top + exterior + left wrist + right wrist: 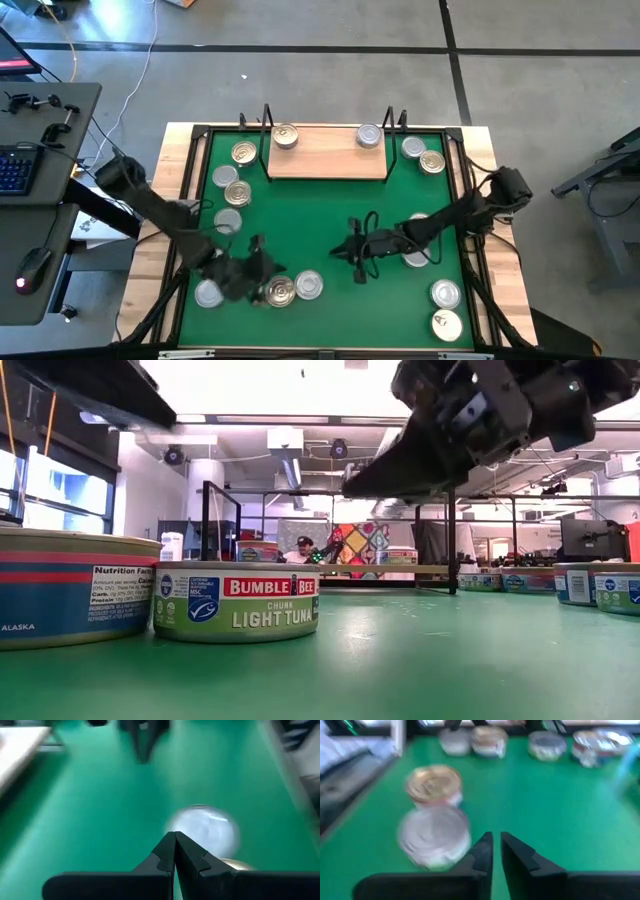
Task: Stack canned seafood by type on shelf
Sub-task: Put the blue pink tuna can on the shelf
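Left end effector [262, 262]: I see its fingers pressed together on nothing, well above the mat, with a gold tin [280, 291] and a silver tin [309, 285] below the tips.
Right end effector [352, 250]: fingers a sliver apart, nothing between them, over bare mat near the middle; two tins lie under its arm, behind the tips.
Shelf [325, 165]: well ahead of both end effectors, carrying one gold tin [285, 136] at one end and one silver tin [369, 135] at the other.
Other tins: loose on the mat [320, 210] in clusters to either side of the shelf and near the front edge.
Risk, crowding: I judge the left fingers could clip the gold tin while going for the silver one, since the two touch or nearly so.
Risk, sorting: lids are my only cue from above; a tin misread for colour would start a mixed stack.
Risk, stacking: flat tins with raised rims and pull tabs may sit crooked and slide if set down off-centre.
Risk, arms: both end effectors work close to the mat's middle, so crossing paths could bump.
Materials: round, flat metal tins, shiny lids, paper labels; shelf of pale bare wood with black wire uprights [266, 120]; mat smooth and matte green.
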Motion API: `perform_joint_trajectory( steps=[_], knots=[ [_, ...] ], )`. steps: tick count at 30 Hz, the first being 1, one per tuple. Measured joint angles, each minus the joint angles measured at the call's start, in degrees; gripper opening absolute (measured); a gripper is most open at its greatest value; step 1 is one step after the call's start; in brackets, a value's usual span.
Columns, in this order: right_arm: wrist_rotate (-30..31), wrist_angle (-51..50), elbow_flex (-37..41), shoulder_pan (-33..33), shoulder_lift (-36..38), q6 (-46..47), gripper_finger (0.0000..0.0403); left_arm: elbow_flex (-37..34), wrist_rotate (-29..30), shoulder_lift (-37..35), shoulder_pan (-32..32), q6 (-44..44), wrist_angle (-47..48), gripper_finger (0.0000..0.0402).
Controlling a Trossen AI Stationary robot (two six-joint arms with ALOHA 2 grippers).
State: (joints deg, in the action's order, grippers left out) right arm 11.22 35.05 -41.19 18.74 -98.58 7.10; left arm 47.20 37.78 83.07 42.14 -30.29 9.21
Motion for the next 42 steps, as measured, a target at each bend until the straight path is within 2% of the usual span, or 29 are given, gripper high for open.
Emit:
perform_joint_trajectory(
  steps=[2,7,12,15,19,22,25,28,31,38,42],
  knots=[
    [-0.6,2.8,-1.0,0.6,-1.9,-0.8,0.0064,0.1,-0.3,0.0,3.5,-6.1,0.3,0.0000],
    [-3.6,0.9,-7.6,2.1,-9.6,-5.2,0.0142,0.1,0.0,2.3,12.0,-25.2,1.7,0.0000],
    [-8.3,-4.4,-18.4,2.8,-16.4,-12.9,0.0204,0.1,5.1,7.7,17.7,-41.1,-1.6,0.0000],
    [-9.2,-12.5,-25.8,2.6,-18.9,-17.1,0.0224,0.1,7.4,12.4,17.9,-43.2,-7.3,0.0000],
    [-11.3,-22.1,-34.3,1.9,-21.4,-20.4,0.0228,0.1,12.4,19.2,15.2,-44.0,-14.0,0.0000],
    [-11.2,-31.0,-37.8,1.4,-22.1,-19.4,0.0227,0.1,15.1,22.9,11.9,-47.0,-15.0,0.0000],
    [-8.9,-40.0,-40.4,0.9,-21.7,-15.1,0.0227,0.4,14.0,23.8,8.5,-49.0,-13.2,0.0000],
    [-4.7,-46.6,-41.3,0.8,-20.2,-12.8,0.0227,0.4,12.7,23.3,5.2,-48.3,-9.5,0.0000],
    [1.3,-50.4,-40.8,1.3,-17.9,-11.9,0.0227,0.3,13.0,21.9,1.1,-43.6,-6.6,0.0000],
    [12.4,-61.0,-40.4,3.3,-12.7,-8.1,0.0227,0.0,9.9,18.2,-10.8,-25.3,-3.1,0.0000],
    [16.2,-60.1,-37.9,4.4,-11.6,-9.7,0.0227,0.4,5.4,13.8,-18.5,-13.2,-3.7,0.0000]
  ],
)
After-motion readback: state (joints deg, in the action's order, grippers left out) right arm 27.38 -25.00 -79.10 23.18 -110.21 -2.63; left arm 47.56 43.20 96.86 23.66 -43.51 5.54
